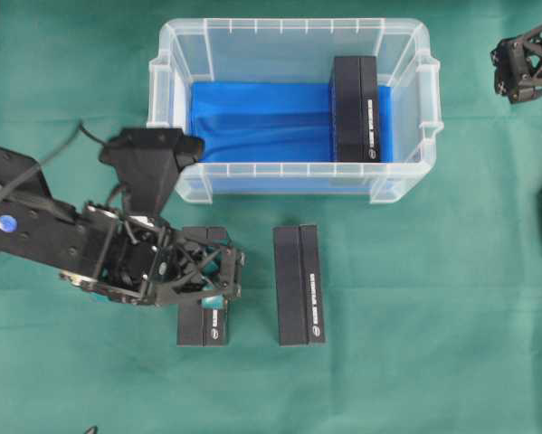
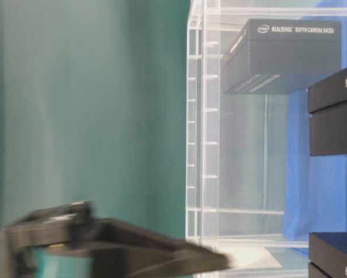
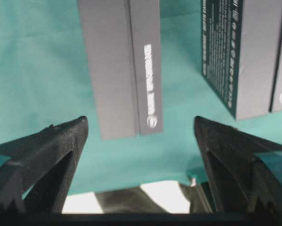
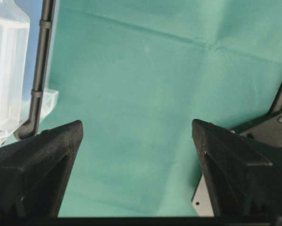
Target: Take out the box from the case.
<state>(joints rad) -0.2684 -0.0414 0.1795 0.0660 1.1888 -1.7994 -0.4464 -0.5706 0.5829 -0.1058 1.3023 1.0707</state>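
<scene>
Case (image 1: 171,72) — one black box (image 1: 356,108) inside, against right wall.

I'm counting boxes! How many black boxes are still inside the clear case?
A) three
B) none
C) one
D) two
C: only one black box stands inside the case, at its right end on the blue lining; the two other boxes lie outside on the green cloth.
</scene>
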